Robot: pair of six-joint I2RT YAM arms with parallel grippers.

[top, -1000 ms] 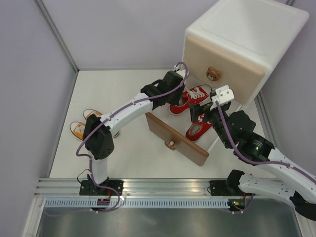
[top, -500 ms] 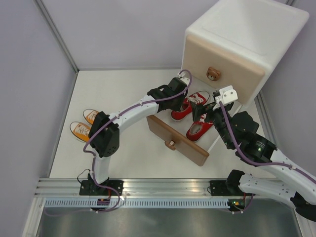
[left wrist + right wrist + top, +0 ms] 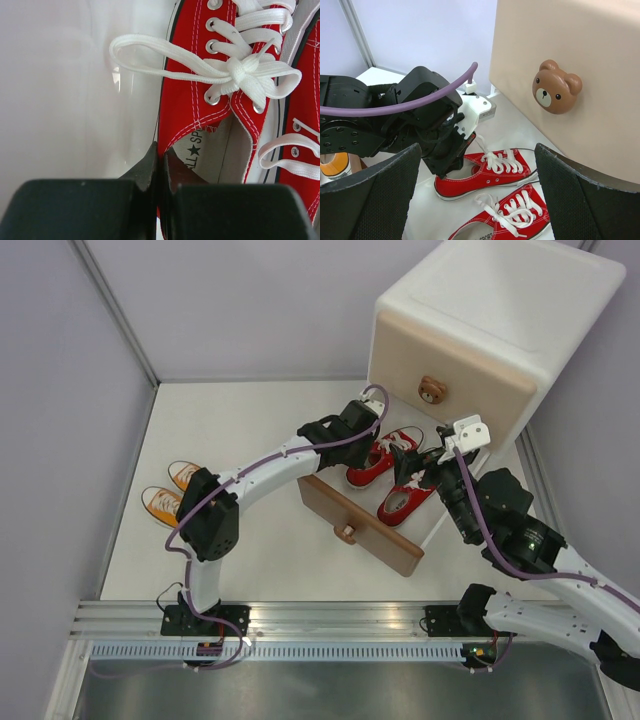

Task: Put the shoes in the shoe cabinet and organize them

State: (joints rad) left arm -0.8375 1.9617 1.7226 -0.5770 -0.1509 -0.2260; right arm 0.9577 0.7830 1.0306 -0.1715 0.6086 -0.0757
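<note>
Two red shoes lie in the pulled-out brown lower drawer (image 3: 358, 522) of the white shoe cabinet (image 3: 500, 310): one at the back (image 3: 383, 458), one nearer the front (image 3: 408, 500). My left gripper (image 3: 362, 440) is shut on the side collar of the back red shoe (image 3: 200, 90), its jaws pinched on the canvas near the heel (image 3: 161, 160). My right gripper (image 3: 420, 468) is open and empty, hovering over both red shoes (image 3: 490, 175) (image 3: 515, 215). The orange pair (image 3: 172, 490) stands on the floor at the far left.
The beige upper drawer (image 3: 450, 365) is closed, with its bear-head knob (image 3: 555, 92) just above the red shoes. The brown drawer's own knob (image 3: 345, 533) faces the arms. Grey walls (image 3: 60, 440) close in the left and back.
My left gripper has carried the back red shoe a little right and down into the drawer. My right gripper has drawn slightly to the right.
</note>
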